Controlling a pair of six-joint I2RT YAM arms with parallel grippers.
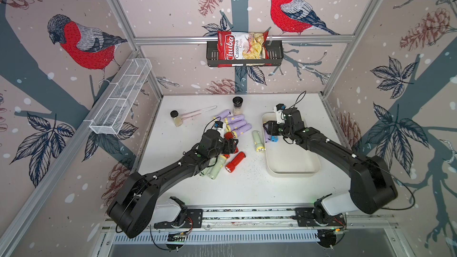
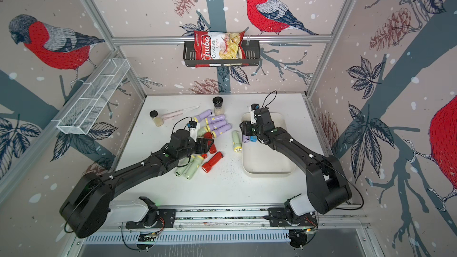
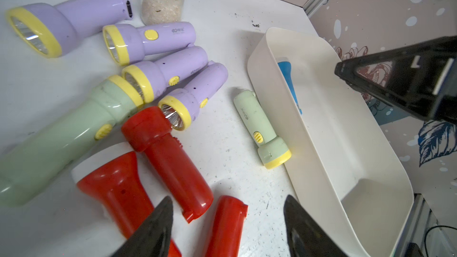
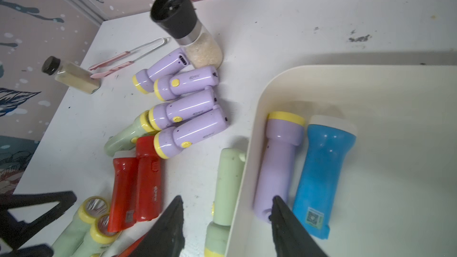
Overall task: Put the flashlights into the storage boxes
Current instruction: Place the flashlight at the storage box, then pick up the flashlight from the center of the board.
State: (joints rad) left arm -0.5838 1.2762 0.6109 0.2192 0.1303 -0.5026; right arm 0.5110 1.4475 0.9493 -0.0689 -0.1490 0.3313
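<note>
The cream-white storage box (image 1: pixel 291 166) (image 2: pixel 267 164) sits at the table's right. Inside it a lilac flashlight (image 4: pixel 279 159) and a blue flashlight (image 4: pixel 321 169) lie side by side. My right gripper (image 1: pixel 268 129) (image 4: pixel 227 197) is open, hovering well above the box's left wall. A pale green flashlight (image 1: pixel 257 141) (image 3: pixel 262 129) lies against the box outside. My left gripper (image 1: pixel 232 144) (image 3: pixel 228 199) hangs open over red flashlights (image 3: pixel 226 226), gripping none. Several lilac flashlights (image 1: pixel 237 124), pale green ones (image 1: pixel 216 169) and another red one (image 1: pixel 235 162) lie mid-table.
Two clear jars with black lids (image 1: pixel 237 106) (image 1: pixel 176 118) and pink tweezers (image 1: pixel 197 112) stand behind the pile. A white wire basket (image 1: pixel 121 97) hangs on the left wall. A black shelf (image 1: pixel 244 55) holds a chips bag on the back wall.
</note>
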